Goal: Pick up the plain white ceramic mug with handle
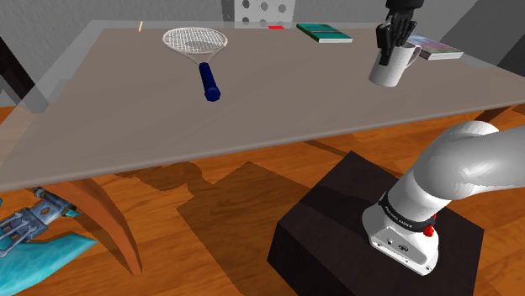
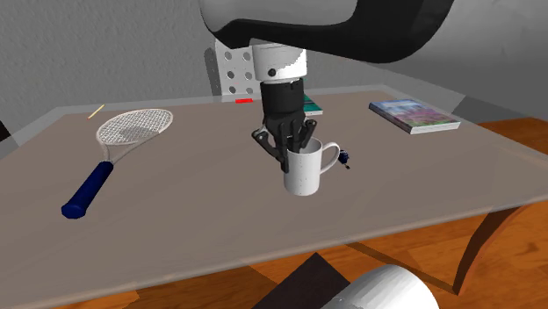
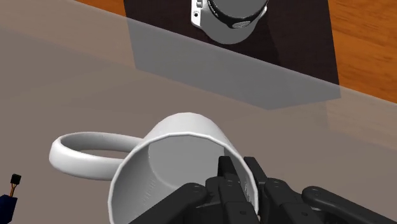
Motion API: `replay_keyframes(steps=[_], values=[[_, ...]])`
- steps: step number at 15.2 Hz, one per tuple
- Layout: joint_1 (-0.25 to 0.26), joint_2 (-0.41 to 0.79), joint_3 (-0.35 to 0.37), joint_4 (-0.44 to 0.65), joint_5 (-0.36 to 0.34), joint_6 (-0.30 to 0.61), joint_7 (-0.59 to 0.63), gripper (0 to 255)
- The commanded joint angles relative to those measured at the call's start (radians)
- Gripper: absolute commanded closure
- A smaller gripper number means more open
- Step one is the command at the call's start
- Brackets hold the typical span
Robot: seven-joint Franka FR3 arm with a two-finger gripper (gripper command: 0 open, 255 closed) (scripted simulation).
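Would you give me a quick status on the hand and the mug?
Hand shut on mug rim. Mug white, tilted in the grip. Racket and book well apart.

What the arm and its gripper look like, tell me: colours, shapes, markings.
The arm is made of rounded, glossy white-grey links. A black band with small white lettering rings one joint, with a small red spot beside it. The gripper is all black, with two jointed fingers.
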Motion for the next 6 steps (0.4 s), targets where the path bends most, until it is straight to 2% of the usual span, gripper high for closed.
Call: replay_keyframes(steps=[1, 6], values=[[0.0, 0.006, 0.001, 0.033, 0.001, -0.028, -0.002, 255], [0.002, 0.021, 0.004, 0.087, 0.003, -0.066, -0.005, 255]])
